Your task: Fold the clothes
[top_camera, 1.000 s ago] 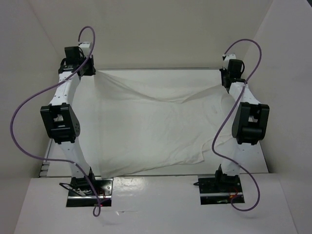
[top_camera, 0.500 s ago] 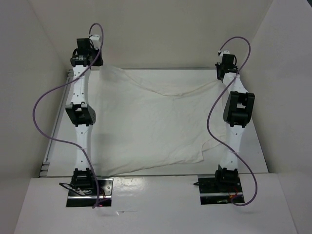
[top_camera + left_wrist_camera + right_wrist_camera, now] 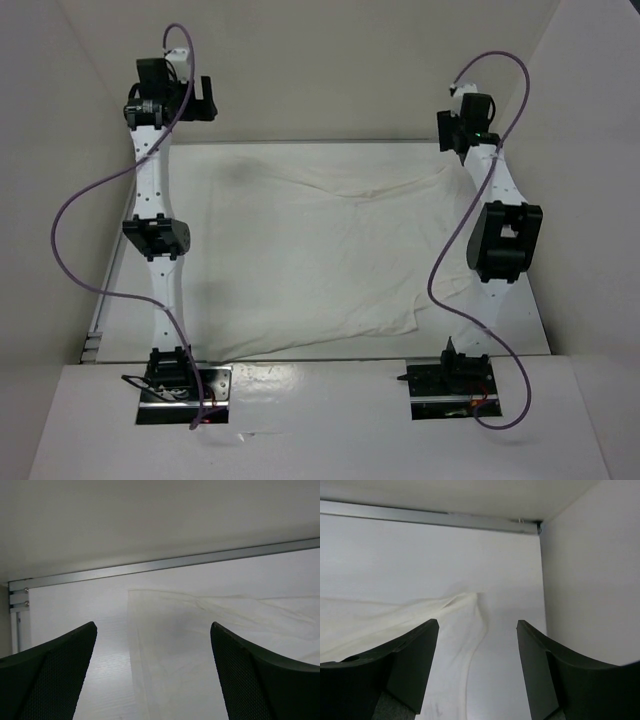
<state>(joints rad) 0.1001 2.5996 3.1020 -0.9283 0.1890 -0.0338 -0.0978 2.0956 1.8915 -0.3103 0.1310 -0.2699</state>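
Near edge: two black metal base plates (image 3: 212,390) are seen at the table front, and thin purple cables (image 3: 55,240) are looped beside the white arms.
Clothes: the thin white wrinkled fabric garment (image 3: 320,260) is spread flat on the white table (image 3: 520,320) between the two arms, and its near hem lies just beyond the bases.
Change: a second ago the two far corners were held up and the far edge was stretched between closed jaws. Now both corners are released and lie on the table.
Far left: the left gripper (image 3: 152,630) is raised above the far left corner, with the jaws spread wide and nothing held.
Far right: the right gripper (image 3: 477,625) is placed above the far right corner, with the jaws apart and nothing held.
Back: a grey metal rail (image 3: 165,565) is seen along the far table edge, under the white wall.
Writing: the neck label cannot be made out.
Cut off: the black textured fingers (image 3: 55,675) are cropped by the edges of both wrist views.
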